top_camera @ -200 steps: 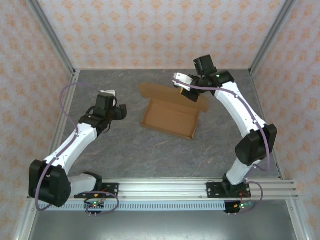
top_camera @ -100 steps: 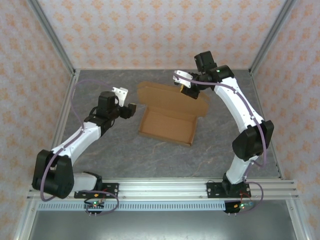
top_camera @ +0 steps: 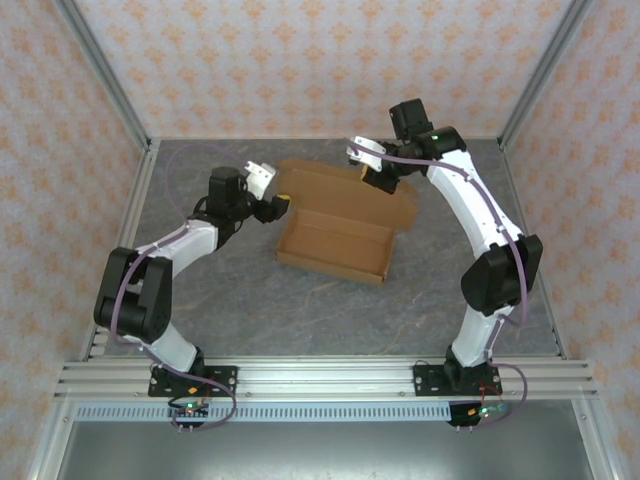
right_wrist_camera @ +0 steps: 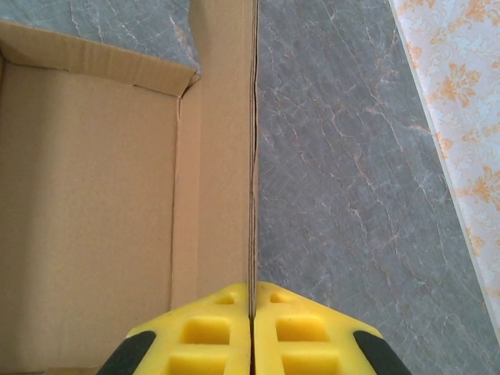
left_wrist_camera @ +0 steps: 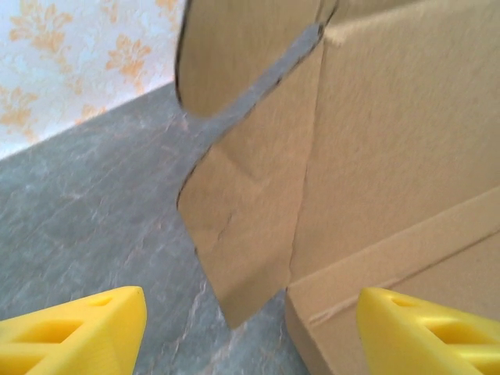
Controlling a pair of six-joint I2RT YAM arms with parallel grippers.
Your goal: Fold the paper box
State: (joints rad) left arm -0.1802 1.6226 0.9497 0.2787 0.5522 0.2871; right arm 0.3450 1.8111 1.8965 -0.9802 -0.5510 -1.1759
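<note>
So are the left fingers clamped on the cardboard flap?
No, the left fingers stand wide apart, the flap of the paper box ahead of them.

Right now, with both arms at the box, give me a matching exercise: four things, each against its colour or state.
1 left hand
2 right hand
3 paper box
4 table

a grey, marbled
b shut on the box's raised lid
c open, facing the box's side flap
d brown, tray not yet closed

Pairs: 1-c, 2-b, 3-d, 4-a
</note>
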